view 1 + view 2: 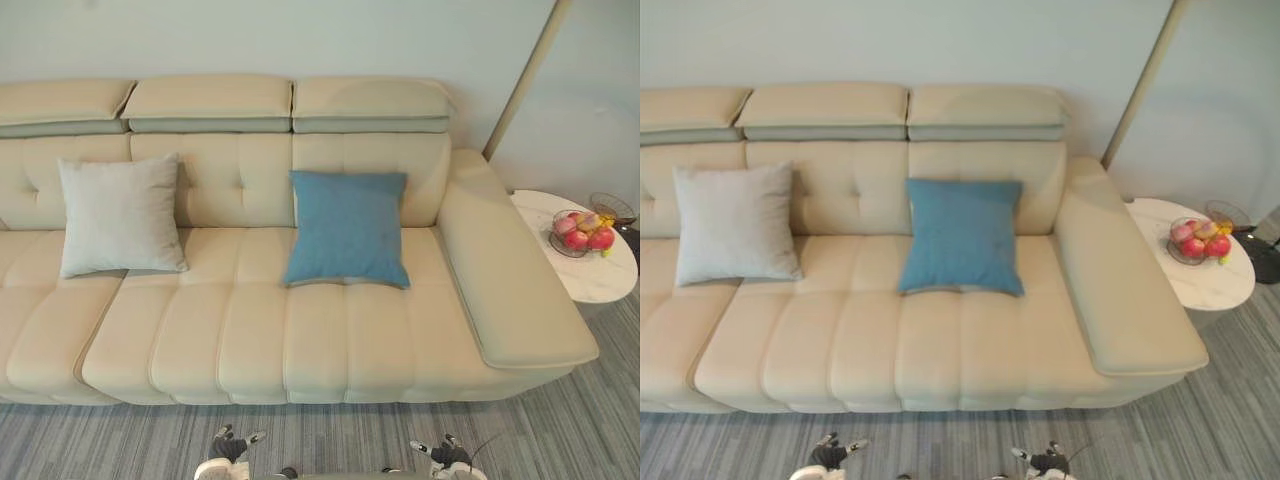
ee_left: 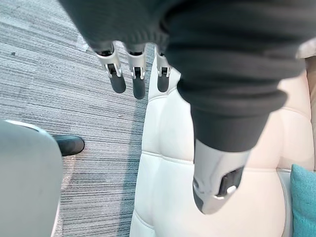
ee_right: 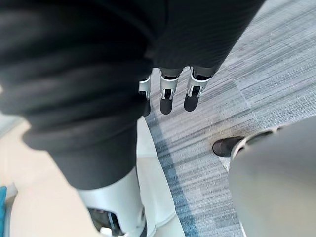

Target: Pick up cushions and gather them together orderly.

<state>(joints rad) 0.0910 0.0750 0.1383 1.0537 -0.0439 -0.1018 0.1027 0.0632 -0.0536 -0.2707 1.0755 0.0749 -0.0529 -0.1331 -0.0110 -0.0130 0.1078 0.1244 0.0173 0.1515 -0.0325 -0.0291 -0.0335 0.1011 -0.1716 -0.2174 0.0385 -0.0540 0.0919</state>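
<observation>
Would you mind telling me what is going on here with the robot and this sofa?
The robot stands in front of a cream sofa, set to gather its cushions, but nothing has been picked up yet. A light grey cushion leans on the backrest to the left, and a blue cushion leans further right, well apart from it. The left hand and right hand hang low, open and empty. A fruit bowl sits on a side table.
</observation>
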